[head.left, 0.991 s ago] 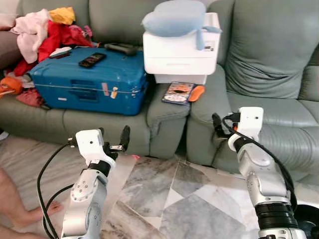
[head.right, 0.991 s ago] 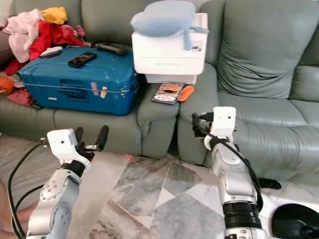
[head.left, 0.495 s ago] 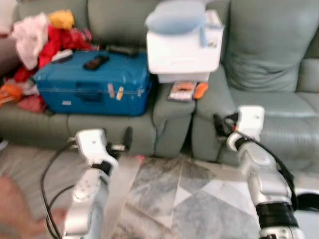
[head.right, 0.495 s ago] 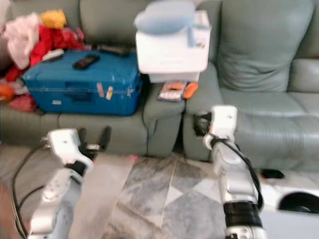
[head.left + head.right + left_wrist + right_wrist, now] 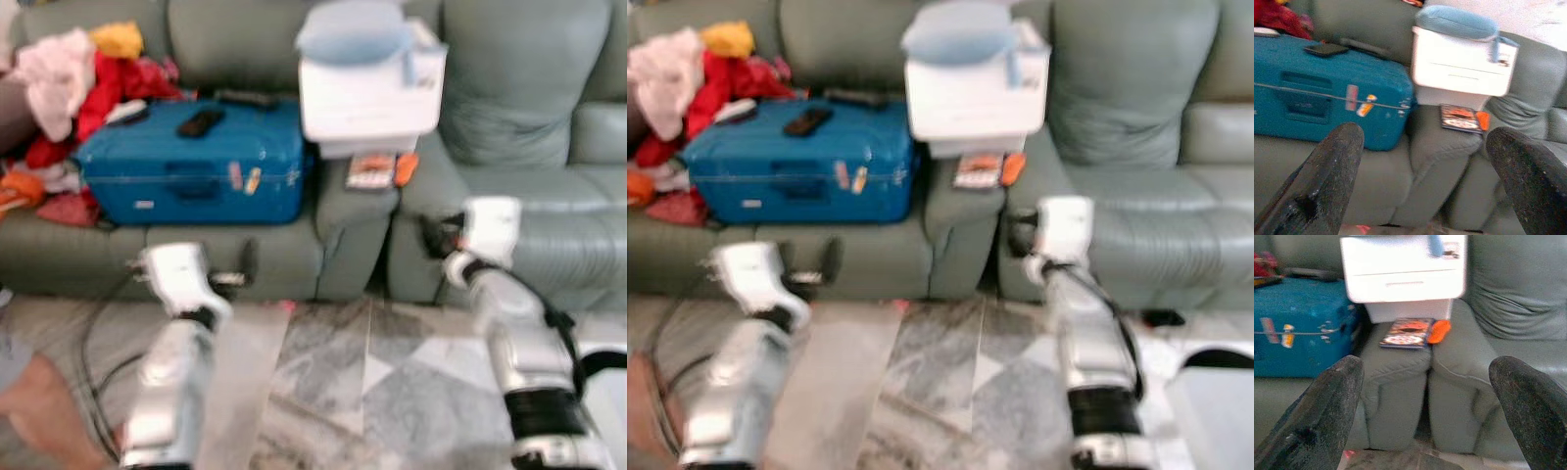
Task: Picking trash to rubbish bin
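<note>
A flat printed packet and an orange item lie on the sofa's middle armrest, under the front of a white printer. A small pink-red scrap lies on the floor at the sofa's foot. My left gripper is held out low before the sofa, open and empty; its fingers stand wide apart. My right gripper hovers in front of the armrest, open too, with the packet ahead between its fingers. A pale bin stands at the lower right.
A blue suitcase with a phone and a remote on it lies on the left sofa seat, next to a heap of clothes. A blue cushion tops the printer. A person's bare leg is at the lower left. Marble floor lies ahead.
The whole picture has shifted and blurred, so the camera has moved; the bin now shows more at the lower right. Both arms keep the same raised pose, grippers still open.
</note>
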Available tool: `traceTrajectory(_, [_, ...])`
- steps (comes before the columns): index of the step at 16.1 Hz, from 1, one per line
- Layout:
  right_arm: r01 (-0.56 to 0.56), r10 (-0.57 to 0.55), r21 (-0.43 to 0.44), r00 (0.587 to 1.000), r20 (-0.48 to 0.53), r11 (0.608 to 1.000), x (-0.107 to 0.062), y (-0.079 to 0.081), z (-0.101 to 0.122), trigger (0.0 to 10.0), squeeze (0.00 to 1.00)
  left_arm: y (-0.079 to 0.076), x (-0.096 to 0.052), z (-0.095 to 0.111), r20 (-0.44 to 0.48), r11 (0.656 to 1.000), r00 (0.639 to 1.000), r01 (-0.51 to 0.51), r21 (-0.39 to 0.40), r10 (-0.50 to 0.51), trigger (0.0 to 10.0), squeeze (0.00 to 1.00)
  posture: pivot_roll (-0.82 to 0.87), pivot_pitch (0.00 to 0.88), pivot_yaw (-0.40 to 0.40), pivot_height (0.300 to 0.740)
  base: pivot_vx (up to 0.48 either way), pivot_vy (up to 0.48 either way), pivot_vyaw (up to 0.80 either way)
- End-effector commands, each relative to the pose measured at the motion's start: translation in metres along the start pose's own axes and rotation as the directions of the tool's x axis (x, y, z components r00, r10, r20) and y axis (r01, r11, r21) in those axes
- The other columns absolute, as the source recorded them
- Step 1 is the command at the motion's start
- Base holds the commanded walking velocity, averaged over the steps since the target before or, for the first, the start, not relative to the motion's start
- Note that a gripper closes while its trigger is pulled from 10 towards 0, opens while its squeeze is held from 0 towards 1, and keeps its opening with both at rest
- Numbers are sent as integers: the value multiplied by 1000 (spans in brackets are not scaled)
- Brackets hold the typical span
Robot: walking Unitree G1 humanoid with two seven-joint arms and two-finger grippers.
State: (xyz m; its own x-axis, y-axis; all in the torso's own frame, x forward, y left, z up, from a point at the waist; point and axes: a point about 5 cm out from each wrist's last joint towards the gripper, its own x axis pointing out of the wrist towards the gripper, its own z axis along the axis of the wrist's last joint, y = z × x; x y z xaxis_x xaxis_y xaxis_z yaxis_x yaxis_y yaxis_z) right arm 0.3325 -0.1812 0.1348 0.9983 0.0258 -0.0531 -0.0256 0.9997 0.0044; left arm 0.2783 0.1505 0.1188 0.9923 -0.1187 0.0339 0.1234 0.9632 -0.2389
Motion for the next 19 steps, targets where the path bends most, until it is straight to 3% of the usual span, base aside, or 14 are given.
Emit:
traceTrajectory(1, [-28,28,-5,999,28,1000,4,7,9,10000,0,5,1,2,6,1000,1000,-20,22,19,10000,0,31,22,-45,740,0,480,0])
traceTrajectory(2, [-41,41,-21,999,24,999,2,7,9,10000,0,5,0,-2,-4,1000,1000,-30,-8,30,10000,0,20,11,-58,740,0,480,0])
traceTrajectory(7, [-50,51,-29,998,25,998,8,7,12,10000,0,1,6,-3,16,999,999,-34,-1,35,10000,0,26,0,-87,740,0,471,0])
traceTrajectory(11, [-84,84,-17,996,32,996,13,18,12,10000,0,7,9,0,35,996,996,-86,33,85,10000,0,64,0,-91,740,0,0,0])
traceTrajectory(14, [-74,74,-3,996,55,997,15,21,15,10000,0,10,10,2,34,995,995,-92,43,91,10000,0,57,0,-46,740,0,0,0])
traceTrajectory(16, [-21,20,55,1000,15,998,14,14,3,10000,0,13,17,10,56,994,995,-87,64,84,10000,0,64,0,-25,740,0,0,-794])
traceTrajectory(19, [-31,30,51,999,28,998,14,19,4,10000,0,18,23,17,77,992,992,-106,66,101,10000,0,66,0,-25,740,0,0,-788])
